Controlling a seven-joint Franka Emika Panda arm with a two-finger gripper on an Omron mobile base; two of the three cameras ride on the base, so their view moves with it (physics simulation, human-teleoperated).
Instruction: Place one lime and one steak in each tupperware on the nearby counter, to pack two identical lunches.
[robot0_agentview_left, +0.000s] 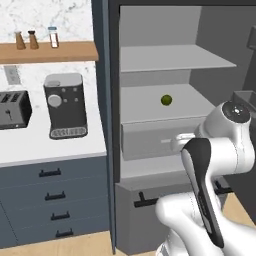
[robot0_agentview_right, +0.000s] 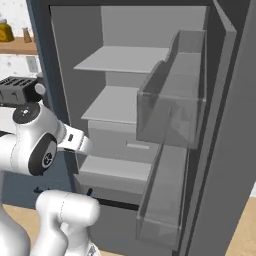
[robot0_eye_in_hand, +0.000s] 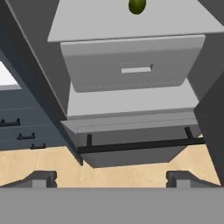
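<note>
One lime (robot0_agentview_left: 166, 100) lies alone on the middle shelf of the open fridge; the hand view has it at the top edge (robot0_eye_in_hand: 137, 5). My gripper (robot0_eye_in_hand: 113, 179) is open with nothing between its fingertips (robot0_eye_in_hand: 42, 178), and it hangs low in front of the fridge, facing the drawer under the lime's shelf. The arm's wrist (robot0_agentview_left: 184, 142) reaches toward that drawer. The counter (robot0_agentview_left: 50, 147) runs to the left of the fridge. The steak and the tupperware are out of view.
On the counter stand a toaster (robot0_agentview_left: 12, 110) and a coffee machine (robot0_agentview_left: 65, 105), under a wooden shelf (robot0_agentview_left: 50, 51). The open fridge door, with its clear bins (robot0_agentview_right: 170, 100), stands at the right. A grey drawer (robot0_eye_in_hand: 131, 61) and a lower drawer's black bar handle (robot0_eye_in_hand: 140, 145) sit below the lime.
</note>
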